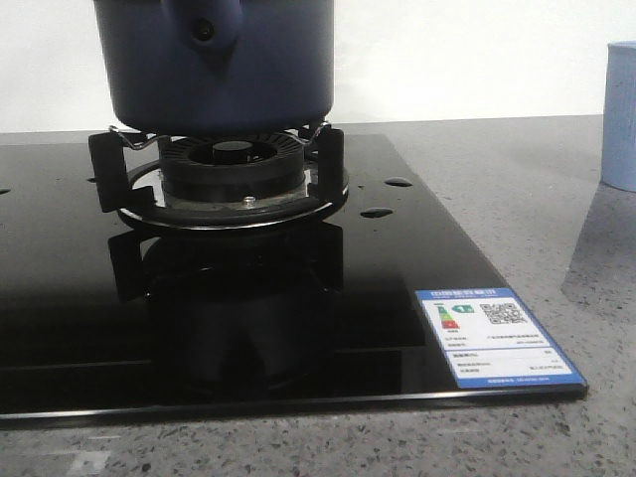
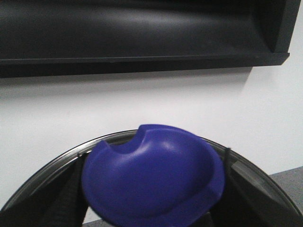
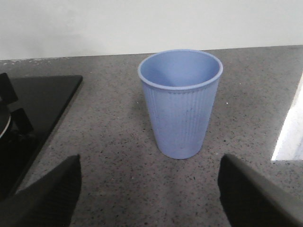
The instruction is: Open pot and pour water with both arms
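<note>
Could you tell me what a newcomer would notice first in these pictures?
The dark blue pot on the burner of the glossy black stove, close to the front camera. Then the pale blue cup upright on the grey counter, ahead of the open right pincer's fingers.

open counter (image 3: pixel 118 189) surrounds the cup (image 3: pixel 180 101); the stove (image 3: pixel 33 109) stands well apart beside it.
</note>
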{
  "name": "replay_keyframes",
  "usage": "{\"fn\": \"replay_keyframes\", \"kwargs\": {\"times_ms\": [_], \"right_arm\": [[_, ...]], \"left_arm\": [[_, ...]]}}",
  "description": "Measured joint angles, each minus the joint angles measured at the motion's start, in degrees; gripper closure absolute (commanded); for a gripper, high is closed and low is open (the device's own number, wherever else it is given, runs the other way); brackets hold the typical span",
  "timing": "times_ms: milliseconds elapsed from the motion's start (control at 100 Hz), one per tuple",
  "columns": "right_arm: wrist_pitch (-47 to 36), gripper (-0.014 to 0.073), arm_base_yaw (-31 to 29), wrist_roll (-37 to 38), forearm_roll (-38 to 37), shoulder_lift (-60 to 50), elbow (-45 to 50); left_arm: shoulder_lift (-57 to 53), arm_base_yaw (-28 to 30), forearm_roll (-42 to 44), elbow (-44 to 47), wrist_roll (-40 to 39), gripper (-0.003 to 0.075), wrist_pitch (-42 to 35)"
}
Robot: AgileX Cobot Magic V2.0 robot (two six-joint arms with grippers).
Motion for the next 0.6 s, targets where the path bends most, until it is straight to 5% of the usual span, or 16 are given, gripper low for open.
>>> {"fn": "replay_keyframes", "kwargs": {"times_ms": [330,600], "right_arm": [[-19.83,0.0055,0.0,0.0,-0.09,22.26,-0.11],[-24.4,0.0055,0.0,3.79,-1.57,35.26,-4.88]], "left_arm": [[-2.21,1.67,0.71,0.0,0.0,0.0334,2.04],[-2.21,1.67,0.8,0.0,0.0,0.0334,2.35]]}}
